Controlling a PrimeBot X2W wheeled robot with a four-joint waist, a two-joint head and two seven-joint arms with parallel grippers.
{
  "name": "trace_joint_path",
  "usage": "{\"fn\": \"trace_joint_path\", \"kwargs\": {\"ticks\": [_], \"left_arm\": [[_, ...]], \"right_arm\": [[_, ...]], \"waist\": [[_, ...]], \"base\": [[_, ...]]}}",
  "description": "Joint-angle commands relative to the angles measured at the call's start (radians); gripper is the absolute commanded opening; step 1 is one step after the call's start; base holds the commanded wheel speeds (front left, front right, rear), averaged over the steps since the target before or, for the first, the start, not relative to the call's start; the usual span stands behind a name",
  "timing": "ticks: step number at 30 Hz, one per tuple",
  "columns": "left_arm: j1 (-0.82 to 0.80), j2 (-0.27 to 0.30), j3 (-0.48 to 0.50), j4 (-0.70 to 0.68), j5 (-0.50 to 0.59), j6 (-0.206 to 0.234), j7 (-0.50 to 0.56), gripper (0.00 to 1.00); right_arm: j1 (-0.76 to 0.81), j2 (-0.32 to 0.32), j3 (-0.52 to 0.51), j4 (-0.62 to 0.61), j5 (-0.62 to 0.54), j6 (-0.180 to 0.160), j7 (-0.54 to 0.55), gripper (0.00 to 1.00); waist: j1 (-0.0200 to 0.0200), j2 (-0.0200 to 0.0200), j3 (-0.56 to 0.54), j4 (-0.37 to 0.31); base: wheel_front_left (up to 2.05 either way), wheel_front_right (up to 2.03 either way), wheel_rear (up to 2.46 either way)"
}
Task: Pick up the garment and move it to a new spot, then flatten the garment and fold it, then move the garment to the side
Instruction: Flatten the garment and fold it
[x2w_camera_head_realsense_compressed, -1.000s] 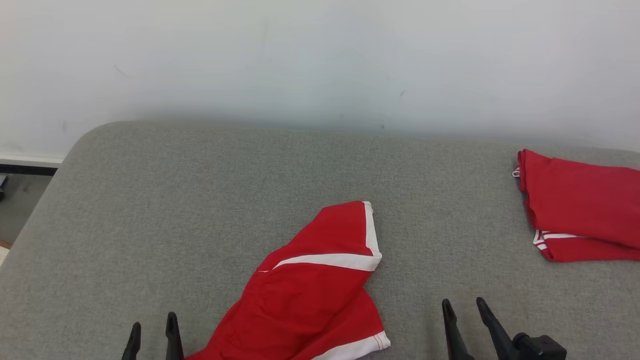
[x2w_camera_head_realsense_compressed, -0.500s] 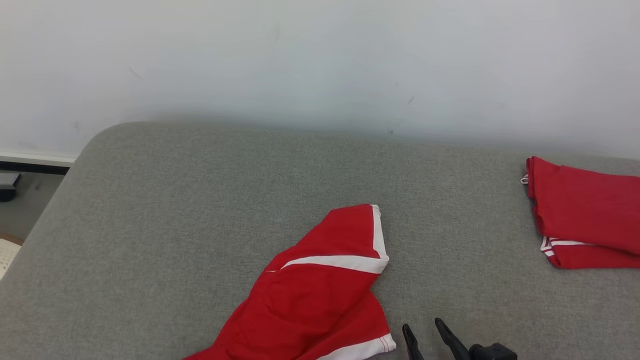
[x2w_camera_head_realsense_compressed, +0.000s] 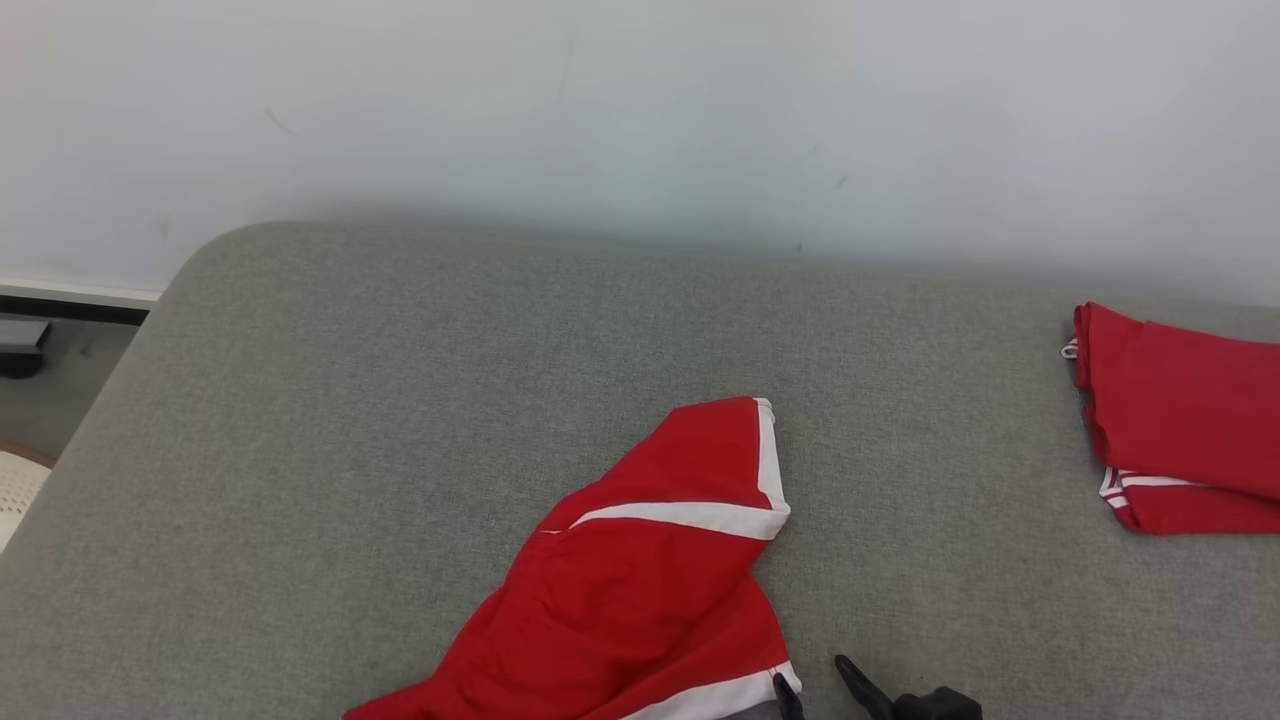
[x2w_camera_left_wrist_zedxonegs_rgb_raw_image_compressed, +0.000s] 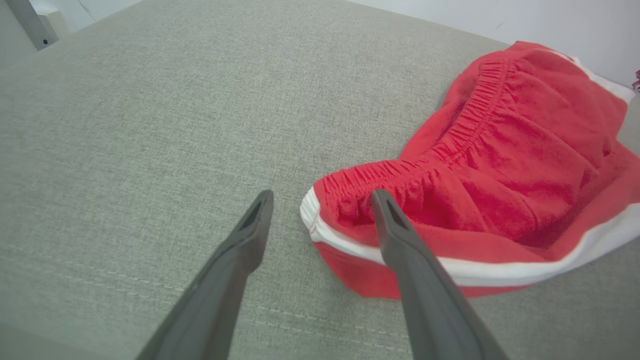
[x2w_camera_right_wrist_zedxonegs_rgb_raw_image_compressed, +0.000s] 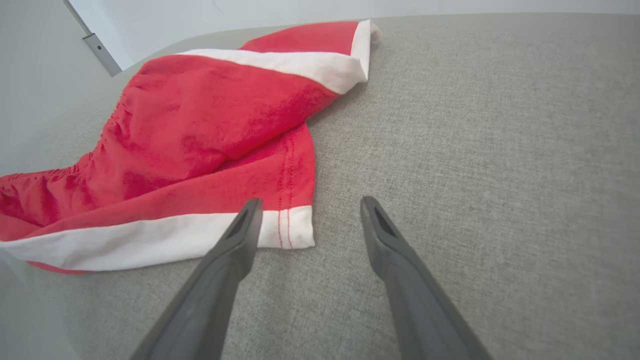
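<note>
Item 1: shorts (x2w_camera_head_realsense_compressed: 650, 570), red with white trim, 1 pair, the garment of the task. They lie crumpled and partly doubled over on the near middle of the grey bed (x2w_camera_head_realsense_compressed: 350, 400), with 1 leg pointing toward the wall (x2w_camera_head_realsense_compressed: 600, 100), the elastic waistband bunched at the robot's left end and a white-hemmed leg corner at its right end. Item 2: left claw (x2w_camera_left_wrist_zedxonegs_rgb_raw_image_compressed: 321, 195), released, fingers spread, nothing between them. It sits low at the waistband end, 1 finger in line with the gathered elastic and the other over bare bed; whether it touches cloth cannot be told. Item 3: right claw (x2w_camera_right_wrist_zedxonegs_rgb_raw_image_compressed: 310, 201), likewise released and empty. It is at the hem corner, 1 finger crossing the white band and the other over bare bed just beside it. Item 4: second red garment (x2w_camera_head_realsense_compressed: 1180, 420), white trim, folded, at the far right of the bed, well apart from the shorts; judged not in play. Status: nothing lifted; shorts not gripped, not flat, not folded. Judged stage: the reach before the first pick-up, with the 2 claws placed at opposite ends of the shorts. Outstanding: grip and carry to a new spot, spread flat, fold, shift to the side. In effect all 4 parts remain.
</note>
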Motion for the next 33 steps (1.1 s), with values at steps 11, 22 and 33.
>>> {"fn": "trace_joint_path", "kwargs": {"ticks": [11,22,33], "left_arm": [[-0.02,-0.045,0.036,-0.112,-0.006,0.0,-0.008,1.0],[0.052,-0.127,0.147,-0.272,0.049,-0.001,-0.007,1.0],[0.056,-0.145,0.153,-0.26,0.041,-0.001,-0.007,1.0]], "right_arm": [[-0.129,-0.001,0.104,0.224,0.03,-0.002,0.001,0.75],[-0.198,-0.014,-0.006,0.265,-0.018,-0.002,0.0,0.0],[-0.126,-0.084,-0.223,0.189,-0.096,-0.002,0.0,0.0]], "waist": [[0.0,0.0,0.014,0.018],[0.0,0.0,-0.006,0.016],[0.0,0.0,-0.01,-0.029]], "base": [[0.0,0.0,0.0],[0.0,0.0,0.0],[0.0,0.0,0.0]]}}
